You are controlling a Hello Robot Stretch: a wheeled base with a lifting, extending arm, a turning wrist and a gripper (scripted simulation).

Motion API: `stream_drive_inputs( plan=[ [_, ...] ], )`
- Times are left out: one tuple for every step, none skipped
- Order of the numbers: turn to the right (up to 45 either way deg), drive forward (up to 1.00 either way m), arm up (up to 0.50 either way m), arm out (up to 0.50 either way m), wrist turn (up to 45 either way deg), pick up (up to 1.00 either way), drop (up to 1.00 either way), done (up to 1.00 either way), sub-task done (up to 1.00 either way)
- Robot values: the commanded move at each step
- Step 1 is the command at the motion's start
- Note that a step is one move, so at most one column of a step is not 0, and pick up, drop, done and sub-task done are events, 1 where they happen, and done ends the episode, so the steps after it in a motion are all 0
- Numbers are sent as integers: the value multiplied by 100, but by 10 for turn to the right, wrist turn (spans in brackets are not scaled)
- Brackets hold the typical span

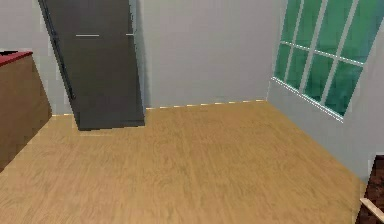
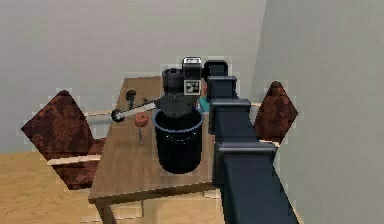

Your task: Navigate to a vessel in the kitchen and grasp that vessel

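Note:
In the arm side view a tall dark cylindrical vessel [image 2: 178,148] stands on a wooden table [image 2: 125,175], near its front edge. The dark arm [image 2: 240,150] rises from the bottom edge to two white marked squares [image 2: 190,85] just beyond the vessel. The gripper [image 2: 127,113] reaches left from there, with its thin fingers [image 2: 140,109] above the tabletop. A small red thing [image 2: 143,122] lies on the table close under the fingers. I cannot tell whether the gripper holds anything.
Dark red chairs stand at the table's left [image 2: 62,125] and right [image 2: 275,110], with walls close behind. A teal thing [image 2: 204,100] sits by the arm. In the forward view: a dark fridge [image 1: 95,60], a brown counter [image 1: 20,105], a window [image 1: 330,50], bare wood floor [image 1: 190,160].

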Motion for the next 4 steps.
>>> stream_drive_inputs(
  plan=[
    [0,0,0,0,300,0,0,0,0],
    [0,0,-14,0,0,0,0,0,0],
    [0,0,0,0,0,100,0,0,0],
    [0,0,10,0,0,0,0,0,0]
  ],
)
